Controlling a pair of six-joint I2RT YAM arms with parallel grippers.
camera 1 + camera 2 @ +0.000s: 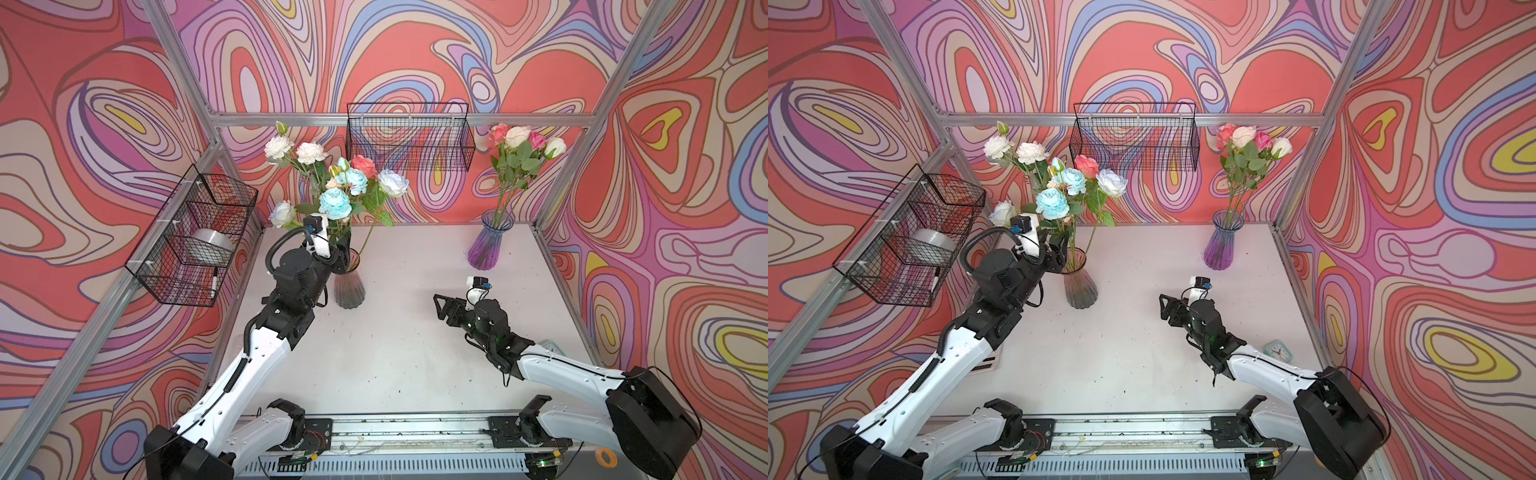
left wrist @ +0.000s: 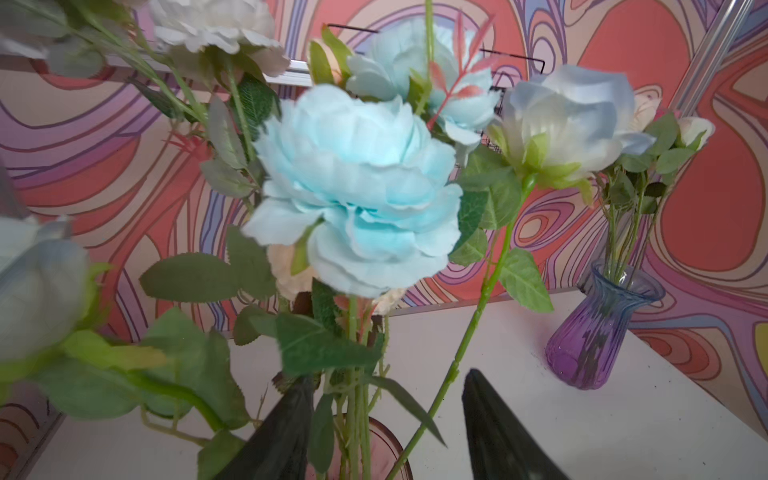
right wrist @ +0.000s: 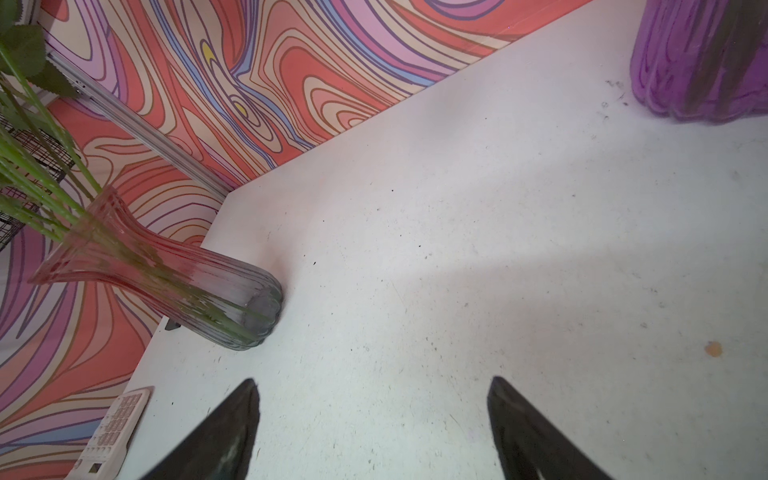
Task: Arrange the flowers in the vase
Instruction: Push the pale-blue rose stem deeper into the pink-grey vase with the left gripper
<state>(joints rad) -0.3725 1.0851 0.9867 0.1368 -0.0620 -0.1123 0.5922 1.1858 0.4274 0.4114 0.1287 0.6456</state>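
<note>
A pink-to-grey glass vase (image 1: 349,286) (image 1: 1080,286) stands at the left of the table. It holds several flowers (image 1: 335,203) (image 1: 1052,203) in pale blue, white and coral. My left gripper (image 1: 343,249) (image 1: 1061,249) sits at this vase's mouth. In the left wrist view it (image 2: 389,376) is open, with a bundle of green stems (image 2: 357,415) between its apart fingers and the vase rim (image 2: 386,449) just below. A purple vase (image 1: 488,245) (image 1: 1221,245) at the back right holds pink and cream roses (image 1: 523,143). My right gripper (image 1: 438,307) (image 3: 372,380) is open and empty over bare table.
A wire basket (image 1: 409,137) hangs on the back wall. Another basket (image 1: 195,237) on the left wall holds a tape roll (image 1: 208,245). A small mint clock (image 1: 1278,350) lies beside the right arm. A white keypad device (image 3: 112,432) lies near the left table edge.
</note>
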